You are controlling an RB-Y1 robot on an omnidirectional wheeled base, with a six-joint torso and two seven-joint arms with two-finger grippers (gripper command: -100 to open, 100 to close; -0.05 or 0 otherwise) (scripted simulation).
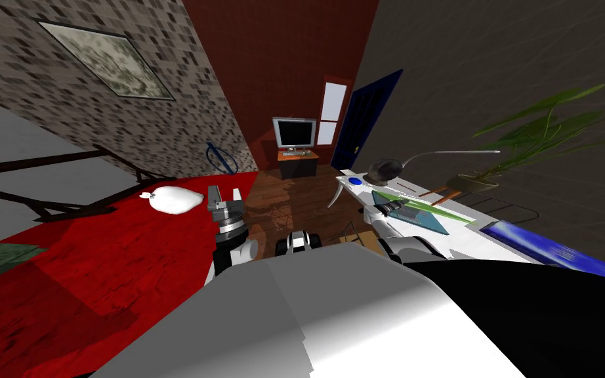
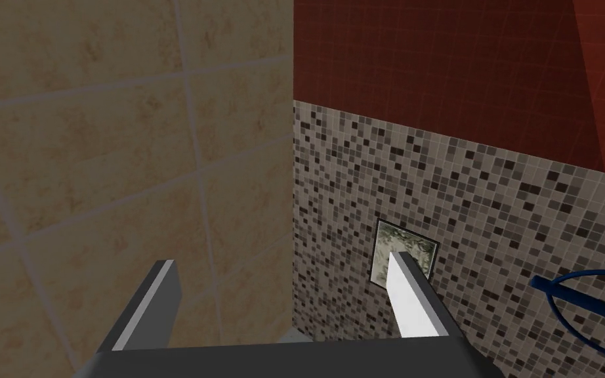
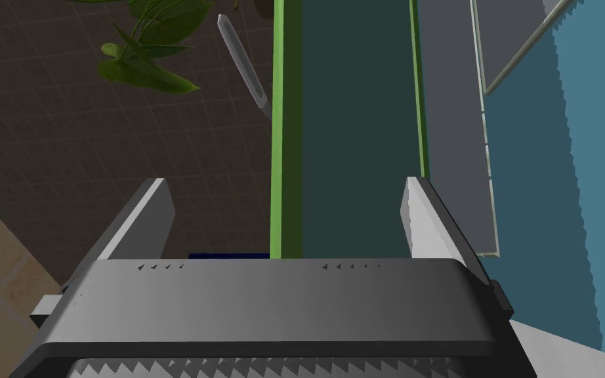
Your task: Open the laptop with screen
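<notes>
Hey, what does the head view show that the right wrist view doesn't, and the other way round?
Head view adds: the left claw, open, near a white pillow on a red surface, plus a monitor and a blue door at the far end.
Right wrist view adds: the right claw has its fingers open, with the laptop seen as a green-edged dark panel running up between them.
Both share: the right claw at the laptop, and the plant beyond it.
</notes>
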